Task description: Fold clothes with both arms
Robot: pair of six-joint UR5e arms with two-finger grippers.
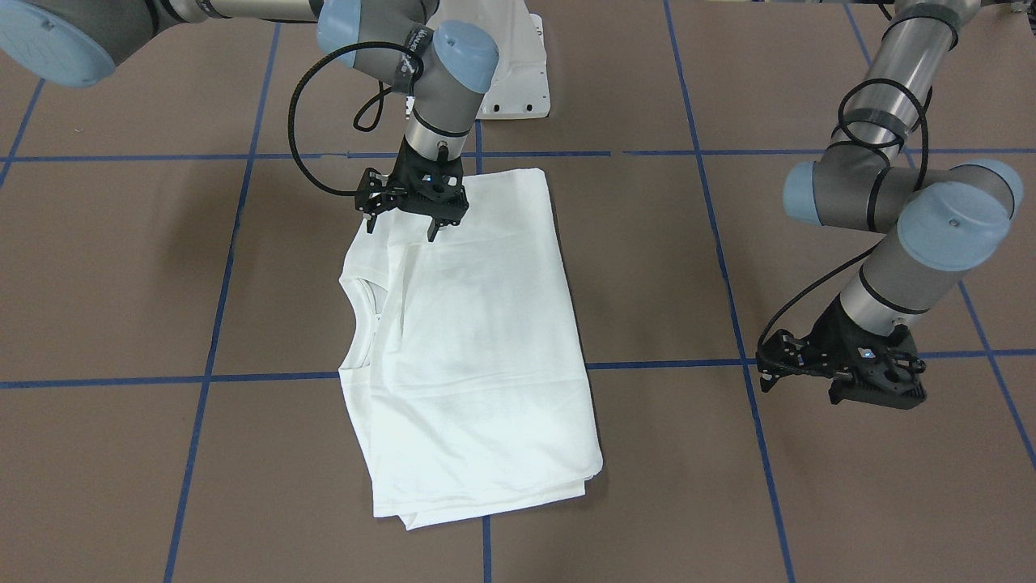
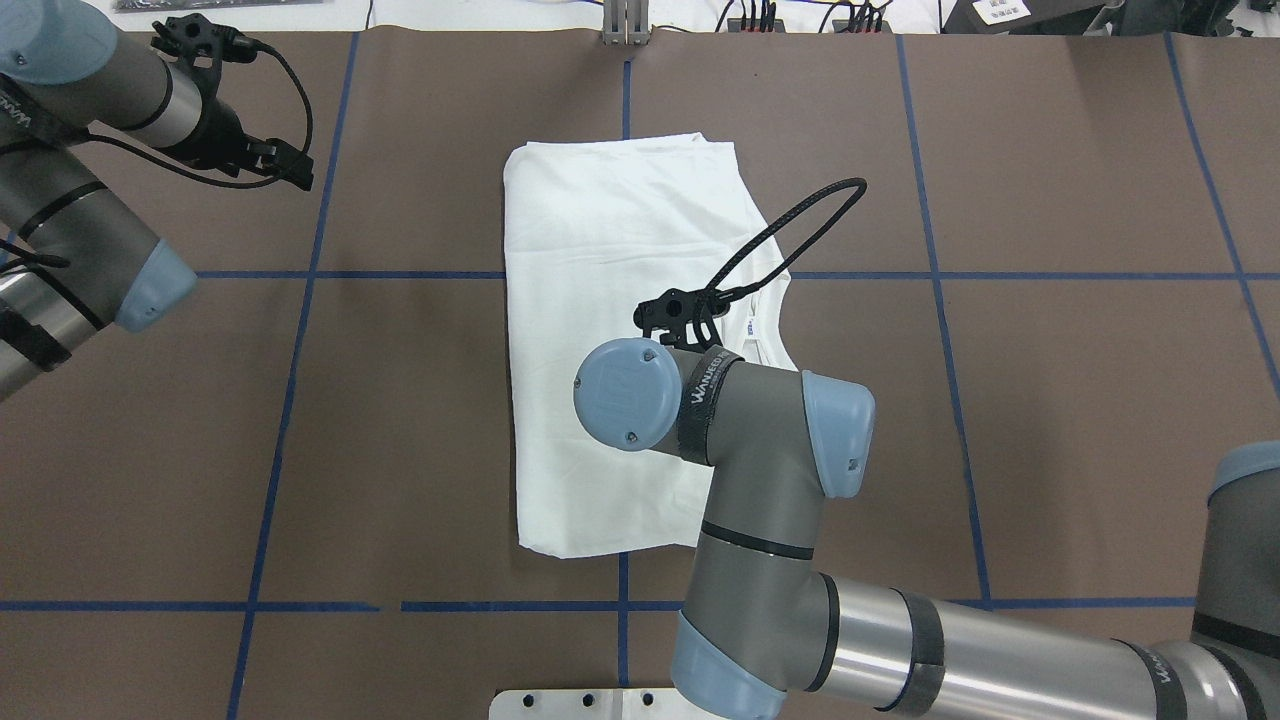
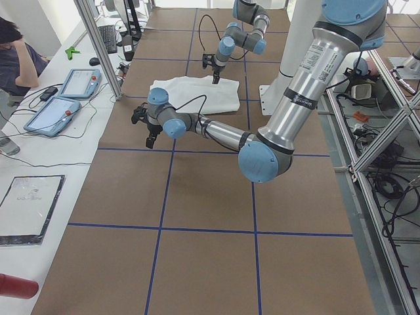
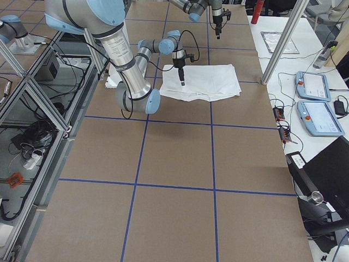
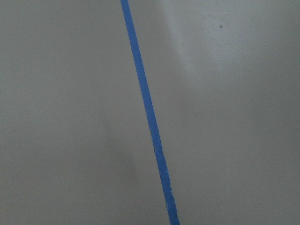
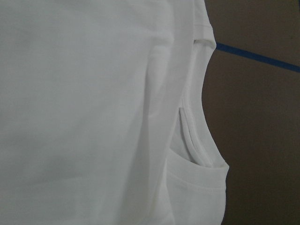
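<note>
Brown paper-covered table [image 1: 121,267], marked into squares by blue tape lines [image 1: 664,364].

Item: one white long-sleeved T-shirt [image 1: 477,340], laid flat at the middle of the table.

Position and margins:
- The shirt is crossed by one tape line running across the table and by one running away from the robot.
- Its robot-side edge is stopped short of the white pedestal [image 1: 518,89].
- Its far edge is kept within the table's far row of squares.
- Wide bare table is left on both long sides, more so on the robot's left.

Right gripper [image 1: 402,231]: held above the robot-side end of the shirt, near the corner on the collar side. The fingers are seen spread apart, with no cloth between them. The tips are clear of the cloth.

Left gripper [image 1: 842,376]: held low over bare table, well apart from the shirt, beside a tape crossing. Only table and one tape line are shown by its wrist camera. It is open.

Condition of the shirt:
- It is folded into a long, narrow rectangle with the plain side up, and no print is seen.
- The round collar [image 6: 197,131] is exposed at the long edge on the robot's right, partly covered by a folded-over layer.
- Stacked layers are shown slightly offset at the far corner.
- The surface is smooth, with faint creases only.
</note>
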